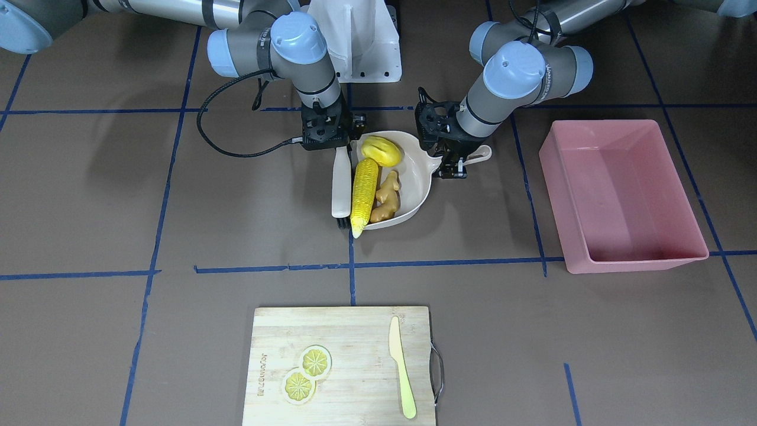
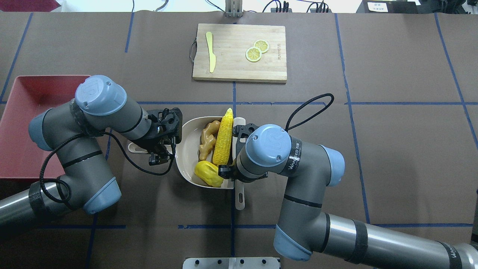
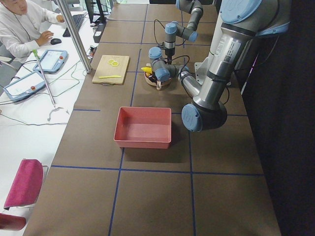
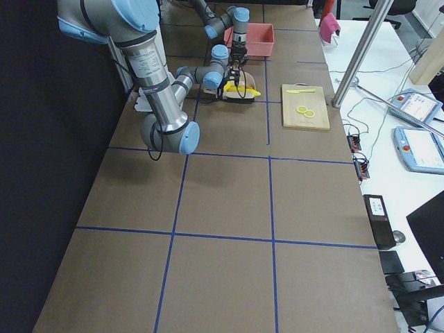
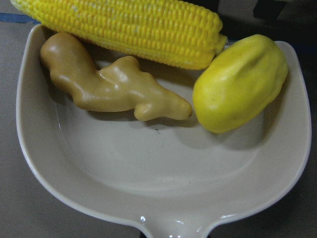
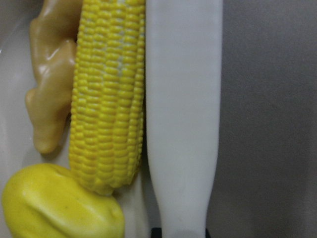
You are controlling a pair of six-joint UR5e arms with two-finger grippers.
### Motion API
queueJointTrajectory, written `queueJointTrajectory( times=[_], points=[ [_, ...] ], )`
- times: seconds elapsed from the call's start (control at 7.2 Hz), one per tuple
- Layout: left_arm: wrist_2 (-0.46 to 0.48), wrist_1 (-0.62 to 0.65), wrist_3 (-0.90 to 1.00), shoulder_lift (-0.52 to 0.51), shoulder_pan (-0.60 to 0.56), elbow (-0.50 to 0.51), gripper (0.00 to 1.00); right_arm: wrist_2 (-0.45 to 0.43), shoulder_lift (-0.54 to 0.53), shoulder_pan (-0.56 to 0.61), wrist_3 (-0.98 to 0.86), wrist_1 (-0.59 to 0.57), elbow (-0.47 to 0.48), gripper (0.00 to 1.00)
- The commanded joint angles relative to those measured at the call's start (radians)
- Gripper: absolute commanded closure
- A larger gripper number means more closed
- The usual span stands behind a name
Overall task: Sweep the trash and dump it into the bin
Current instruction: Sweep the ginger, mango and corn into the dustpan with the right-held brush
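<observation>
Trash (image 1: 365, 192): three pieces in one dustpan (image 1: 421, 180)

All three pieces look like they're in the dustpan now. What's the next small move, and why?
Probably push the corn further into the dustpan with the scraper. The corn, lump and ginger all lie inside, but the corn's tip overhangs the open edge beside the scraper in the right tool, and the empty bin stands on the left arm's side.
</observation>
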Motion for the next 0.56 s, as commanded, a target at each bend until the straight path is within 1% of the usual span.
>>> queueJointTrajectory(
  times=[0.0,0.28,0.42],
  points=[
    [-0.001,-0.001,0.0,0.0,0.0,-0.001,1.0,-0.021,0.018,-0.003,-0.056,-0.002,-0.015,1.0],
    [-0.001,0.0,0.0,0.0,0.0,-0.001,1.0,-0.07,0.027,-0.023,-0.101,0.0,-0.022,1.0],
    [-0.001,-0.001,0.0,0.0,0.0,-0.001,1.0,-0.07,0.044,-0.026,-0.103,-0.002,-0.022,1.0]
  ],
)
